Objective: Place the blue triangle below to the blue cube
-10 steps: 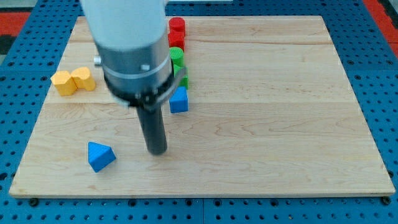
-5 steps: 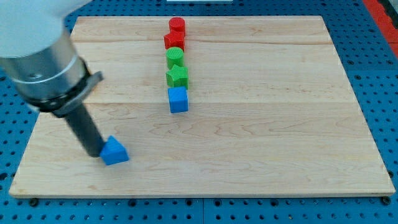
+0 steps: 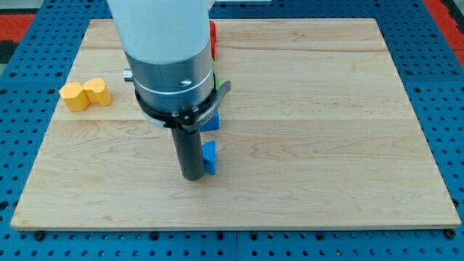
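Arm housing, white above and grey metal below, fills the upper middle of the view and narrows into the straight dark rod that stands upright on the wooden table [image 3: 326, 109]. My tip [image 3: 193, 177] sits at the rod's lower end, touching the table and pressed against the left side of the blue triangle [image 3: 209, 157]. There is no claw on this arm, only the rod, so nothing is grasped; the triangle simply rests against it.

The blue triangle lies just below the blue cube [image 3: 212, 119] toward the view's bottom, close to it with a narrow gap between them. The cube is half hidden by the arm's metal collar. Above it, slivers of a green block [image 3: 215, 78] and a red block [image 3: 212, 36] show past the housing; their shapes cannot be made out.

Two yellow blocks [image 3: 85, 94] sit touching each other near the table's left edge, well apart from the tip.

No writing or labels can be read anywhere.
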`<state>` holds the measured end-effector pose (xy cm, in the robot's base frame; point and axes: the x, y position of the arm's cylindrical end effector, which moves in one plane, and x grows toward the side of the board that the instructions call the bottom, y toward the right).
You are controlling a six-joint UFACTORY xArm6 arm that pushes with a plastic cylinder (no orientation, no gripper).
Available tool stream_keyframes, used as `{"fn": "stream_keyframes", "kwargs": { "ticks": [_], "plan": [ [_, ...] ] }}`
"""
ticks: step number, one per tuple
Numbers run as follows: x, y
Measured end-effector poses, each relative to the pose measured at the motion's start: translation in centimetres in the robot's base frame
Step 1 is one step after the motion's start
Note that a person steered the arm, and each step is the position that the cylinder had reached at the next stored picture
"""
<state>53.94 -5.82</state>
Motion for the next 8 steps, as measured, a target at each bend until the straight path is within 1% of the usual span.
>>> {"fn": "stream_keyframes", "kwargs": {
  "ticks": [1, 2, 3, 4, 5, 6, 8],
  "plan": [
    [-1.3, 0.3],
    [-3.5, 0.4],
    [-2.7, 0.6],
    [0.6, 2.7],
    [-1.1, 9.0],
    [-3.4, 10.1],
    [-4.0, 6.2]
  ]
}}
